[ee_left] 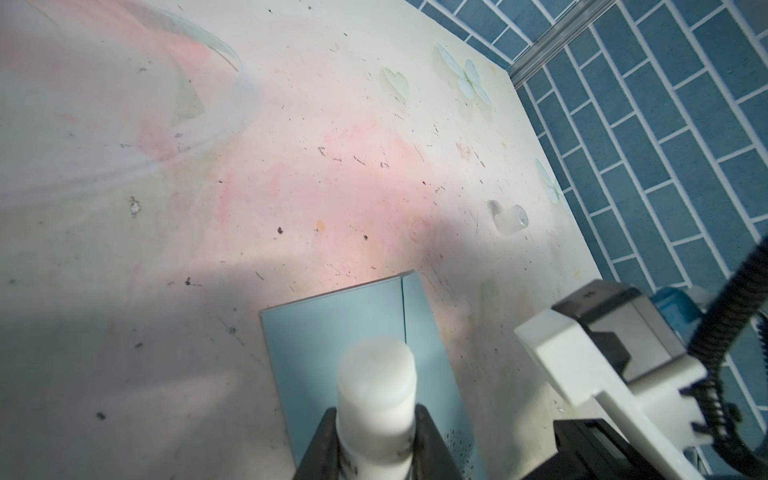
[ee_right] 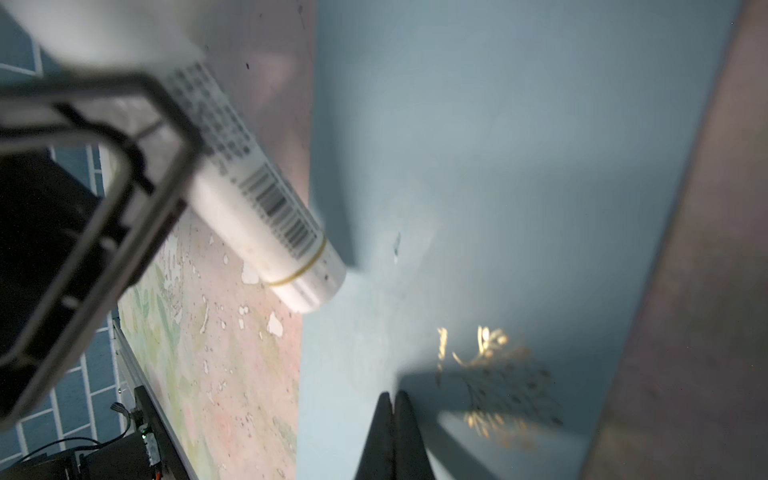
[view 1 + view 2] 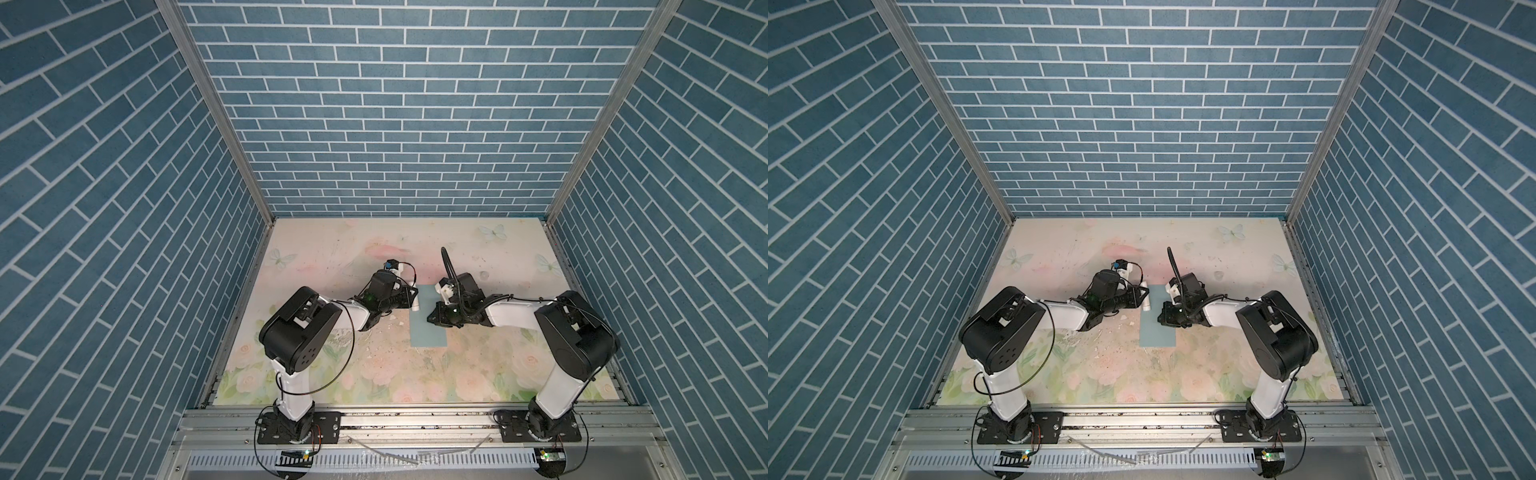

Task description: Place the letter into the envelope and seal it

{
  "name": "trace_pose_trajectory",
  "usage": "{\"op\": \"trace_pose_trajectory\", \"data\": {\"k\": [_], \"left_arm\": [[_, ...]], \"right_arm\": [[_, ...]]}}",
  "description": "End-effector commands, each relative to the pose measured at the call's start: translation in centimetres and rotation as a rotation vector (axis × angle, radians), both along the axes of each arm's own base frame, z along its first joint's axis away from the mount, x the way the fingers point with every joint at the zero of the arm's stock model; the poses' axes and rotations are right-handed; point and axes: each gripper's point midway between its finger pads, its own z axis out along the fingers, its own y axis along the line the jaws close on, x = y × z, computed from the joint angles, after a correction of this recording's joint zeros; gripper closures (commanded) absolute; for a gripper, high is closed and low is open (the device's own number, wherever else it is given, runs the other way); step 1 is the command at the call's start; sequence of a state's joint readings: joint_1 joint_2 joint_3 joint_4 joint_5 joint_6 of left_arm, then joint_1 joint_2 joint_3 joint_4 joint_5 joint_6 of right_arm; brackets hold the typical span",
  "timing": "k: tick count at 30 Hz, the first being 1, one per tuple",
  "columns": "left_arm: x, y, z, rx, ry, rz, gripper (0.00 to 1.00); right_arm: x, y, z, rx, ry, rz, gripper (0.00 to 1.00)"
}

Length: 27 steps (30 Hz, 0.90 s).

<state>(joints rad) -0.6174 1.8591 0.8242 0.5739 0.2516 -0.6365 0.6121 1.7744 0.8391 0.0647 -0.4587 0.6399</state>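
Teal envelope (image 3: 428, 332) lies flat on the flowered table (image 3: 332, 249), directly beneath the right gripper (image 2: 392, 399). That gripper's jaws are pressed together, empty, with their tips at the paper beside a printed sprig (image 2: 494, 374). The letter is nowhere in sight and is presumably tucked inside.

Opposite, the left gripper (image 1: 376, 419) is clamped on a white glue stick (image 2: 266, 208), whose free end reaches the envelope's long edge nearest that gripper. Well beyond the right gripper a small clear cap (image 1: 509, 218) lies loose, possibly the stick's.

The step looks like gluing the flap. It would go best with the right gripper pinning the paper firmly. The left should then draw the stick lightly along the flap line, so that the thin envelope neither slides nor buckles, and the flap should be pressed down afterwards.

Much stays unclear. A seam runs along the envelope in the left wrist view, but whether the flap is open or folded cannot be read. Nor can it be told whether the stick's end touches the paper, or whether that end carries glue. In both top views the right arm covers part of the envelope.
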Motion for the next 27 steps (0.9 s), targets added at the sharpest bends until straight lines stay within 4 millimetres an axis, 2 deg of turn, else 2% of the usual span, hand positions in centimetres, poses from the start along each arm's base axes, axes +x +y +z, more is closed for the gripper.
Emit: {"op": "trace_pose_trajectory", "data": {"k": [1, 5, 9, 20, 27], "left_arm": [[-0.7, 1.0, -2.6, 0.062, 0.062, 0.007, 1.00], [-0.7, 1.0, -2.7, 0.062, 0.061, 0.006, 1.00], [-0.8, 1.0, -2.8, 0.063, 0.065, 0.007, 1.00], [-0.7, 1.1, -2.9, 0.063, 0.067, 0.011, 1.00], [-0.7, 1.1, -2.8, 0.064, 0.065, 0.012, 1.00]], "right_arm": [[0.9, -0.7, -2.1, -0.071, 0.041, -0.050, 1.00], [1.9, -0.8, -2.2, -0.066, 0.040, -0.074, 1.00], [1.5, -1.2, -2.4, -0.070, 0.051, -0.068, 1.00], [-4.0, -4.4, -4.0, -0.110, 0.127, -0.048, 1.00], [-6.4, -6.1, -4.0, -0.129, 0.148, -0.060, 1.00]]}}
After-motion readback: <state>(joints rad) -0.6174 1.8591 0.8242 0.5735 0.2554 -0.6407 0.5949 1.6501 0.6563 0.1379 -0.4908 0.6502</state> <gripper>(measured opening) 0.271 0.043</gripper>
